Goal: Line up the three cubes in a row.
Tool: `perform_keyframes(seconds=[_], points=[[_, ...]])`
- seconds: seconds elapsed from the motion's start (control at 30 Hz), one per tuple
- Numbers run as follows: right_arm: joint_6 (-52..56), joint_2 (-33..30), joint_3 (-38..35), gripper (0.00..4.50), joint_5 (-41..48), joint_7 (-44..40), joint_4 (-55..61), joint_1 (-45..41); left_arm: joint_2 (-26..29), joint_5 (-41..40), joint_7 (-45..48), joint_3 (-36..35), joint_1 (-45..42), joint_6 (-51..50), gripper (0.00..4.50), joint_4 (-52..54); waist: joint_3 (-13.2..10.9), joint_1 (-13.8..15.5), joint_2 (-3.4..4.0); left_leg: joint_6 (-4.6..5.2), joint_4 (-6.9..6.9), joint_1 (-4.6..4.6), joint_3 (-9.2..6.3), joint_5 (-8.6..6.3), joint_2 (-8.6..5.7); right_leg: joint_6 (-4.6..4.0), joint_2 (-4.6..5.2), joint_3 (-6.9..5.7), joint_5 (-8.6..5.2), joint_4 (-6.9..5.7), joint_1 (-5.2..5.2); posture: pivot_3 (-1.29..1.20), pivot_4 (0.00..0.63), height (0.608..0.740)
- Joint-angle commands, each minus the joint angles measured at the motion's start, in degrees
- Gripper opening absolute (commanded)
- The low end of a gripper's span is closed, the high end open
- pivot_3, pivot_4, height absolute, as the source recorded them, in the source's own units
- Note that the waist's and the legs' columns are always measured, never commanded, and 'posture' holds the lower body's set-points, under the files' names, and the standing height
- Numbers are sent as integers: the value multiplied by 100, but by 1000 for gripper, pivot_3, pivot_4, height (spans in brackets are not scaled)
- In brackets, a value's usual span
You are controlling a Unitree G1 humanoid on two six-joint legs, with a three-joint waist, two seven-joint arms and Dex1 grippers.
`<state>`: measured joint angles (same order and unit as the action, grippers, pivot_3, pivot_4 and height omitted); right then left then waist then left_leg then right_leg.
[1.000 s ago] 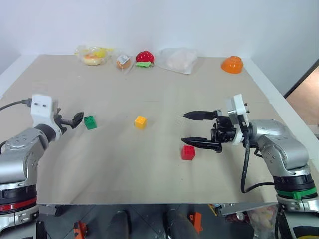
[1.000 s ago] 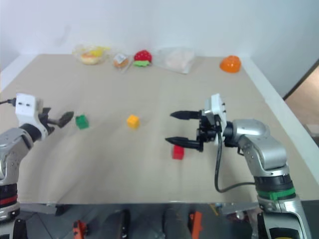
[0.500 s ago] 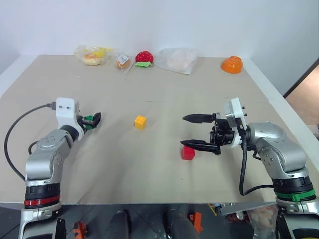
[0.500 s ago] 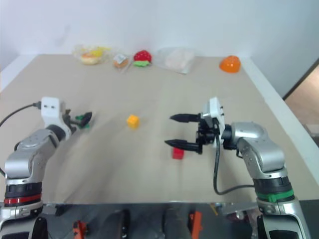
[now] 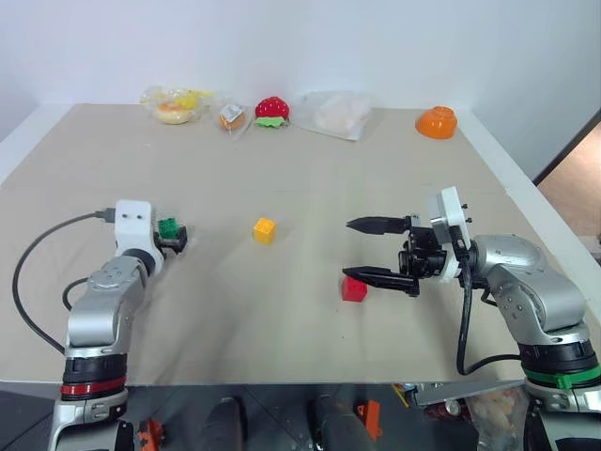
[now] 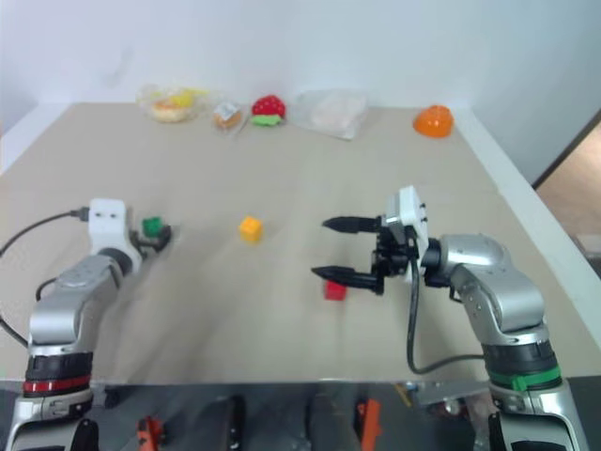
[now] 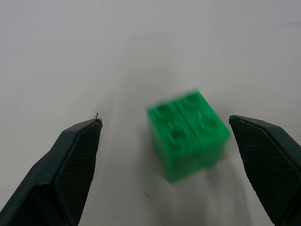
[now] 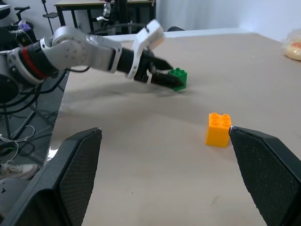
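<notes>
Green cube [image 7: 188, 134] sits between your left gripper [image 5: 175, 236] fingers, which stand wide apart around it without clamping; the cube rests on the tan table [image 5: 282, 150] toward its left side. Your yellow-orange cube [image 5: 265, 230] lies near the middle of the table, well apart from the green one, and the red cube [image 5: 354, 288] lies further right and nearer to you. Your right gripper [image 5: 369, 251] hangs level above the table with its jaws spread wide and nothing in them; its lower finger [image 5: 376, 276] is well above the red cube's height, and does not touch it
</notes>
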<state>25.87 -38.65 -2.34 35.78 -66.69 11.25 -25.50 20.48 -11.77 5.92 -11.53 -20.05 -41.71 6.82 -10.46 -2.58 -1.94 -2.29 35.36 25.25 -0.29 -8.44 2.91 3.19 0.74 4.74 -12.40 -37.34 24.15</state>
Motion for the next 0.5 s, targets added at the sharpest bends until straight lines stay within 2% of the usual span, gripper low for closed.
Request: perform_keyframes(seconds=[0.03, 0.43, 0.5], points=[[-8, 120, -189, 4500, 263, 121, 249, -200, -34, 60, -75, 11, -4, -32, 4476, 341, 0, 0, 0, 0, 0, 0, 0, 0, 0, 0, 0, 0, 0, 0, 0, 0, 150, 740], [-75, 178, -116, 4500, 242, 125, 246, -137, -309, 251, -372, 32, 49, -48, 4476, 296, 0, 1, 0, 0, 0, 1, -1, 0, 0, 1, 0, 0, 1, 0, -1, 0, 150, 740], [-90, 172, -113, 4500, 235, 119, 241, -109, -337, 262, -381, 17, 51, -6, 3970, 261, 0, 1, 0, 0, 0, 1, 0, 0, 0, 0, 0, 0, 1, 0, 0, 0, 150, 740]])
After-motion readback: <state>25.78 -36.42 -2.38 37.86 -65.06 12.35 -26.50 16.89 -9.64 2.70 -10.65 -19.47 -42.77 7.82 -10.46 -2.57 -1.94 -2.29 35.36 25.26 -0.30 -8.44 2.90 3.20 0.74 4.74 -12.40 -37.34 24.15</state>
